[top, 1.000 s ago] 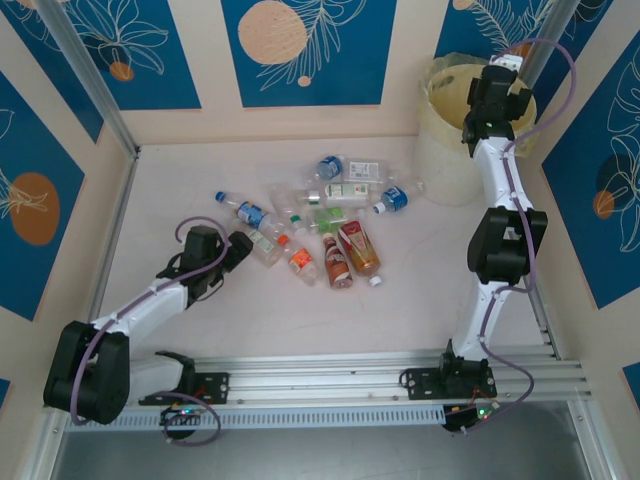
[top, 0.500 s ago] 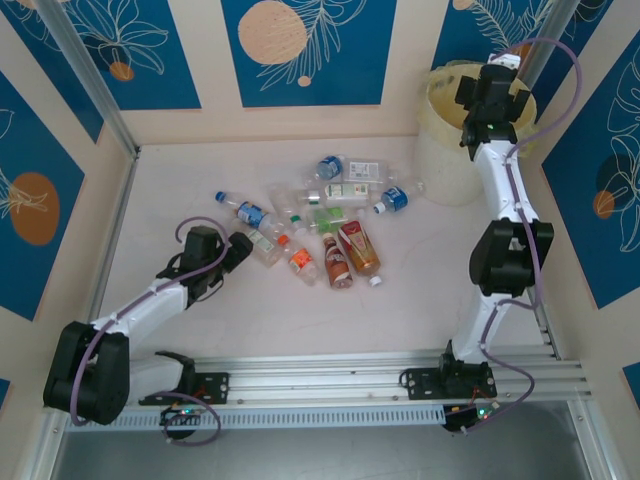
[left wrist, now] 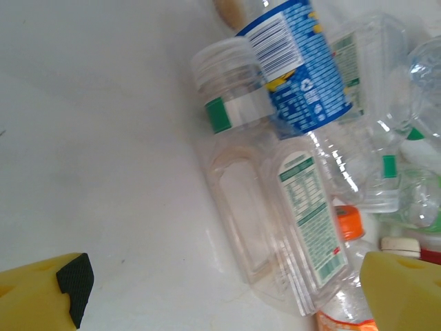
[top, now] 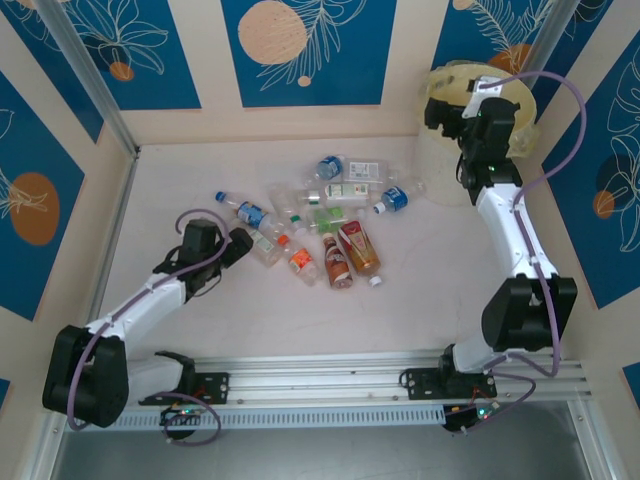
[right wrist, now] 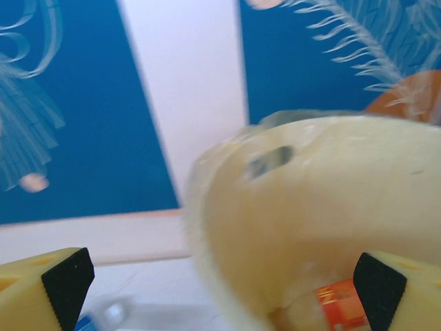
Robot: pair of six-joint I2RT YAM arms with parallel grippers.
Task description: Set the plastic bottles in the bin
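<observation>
Though blurry, red label (right wrist: 340, 304) at bin (right wrist: 324, 200).

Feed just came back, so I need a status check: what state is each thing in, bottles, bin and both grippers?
Bin, upright, lined with a clear bag.
Bottles, lying in a loose pile on the table, outside the bin.
Left gripper, jaws open, empty, at the pile's left edge.
Right gripper, jaws open, empty, close beside the bin.
</observation>
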